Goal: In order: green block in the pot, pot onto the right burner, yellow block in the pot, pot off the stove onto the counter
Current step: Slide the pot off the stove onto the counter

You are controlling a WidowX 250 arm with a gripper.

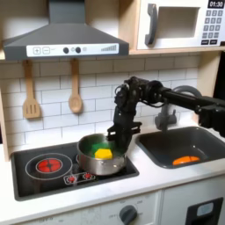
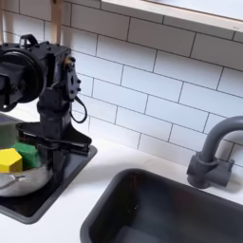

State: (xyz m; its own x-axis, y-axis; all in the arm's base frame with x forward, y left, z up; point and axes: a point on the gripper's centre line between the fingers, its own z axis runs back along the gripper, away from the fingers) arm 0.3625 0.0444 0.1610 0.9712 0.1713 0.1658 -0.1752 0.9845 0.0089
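The pot (image 1: pixel 99 156) sits on the stove (image 1: pixel 44 165), over its burner nearer the sink (image 1: pixel 189 145). Green block (image 2: pixel 29 153) and yellow block (image 2: pixel 10 160) lie inside. The gripper (image 1: pixel 120 138) hangs above the pot's rim; the fingers are nearly closed.

Both exterior views are small, soft and blocky, with fine detail smeared. In the first exterior view the light is even and warm, falling from above and in front: the counter (image 1: pixel 158 180) reads bright along its front edge, the wall tiles are gently lit, and the underside of the range hood (image 1: pixel 63 44) stays dark. The stove (image 1: pixel 53 167) shows a faint sheen, and the pot (image 1: pixel 101 158) carries pale highlights on its rim. The sink (image 1: pixel 180 145) is shadowed inside. In the second exterior view the light is cooler and flatter; the faucet (image 2: pixel 214 152) looks blurred, and the arm (image 2: pixel 52 90) is nearly featureless black
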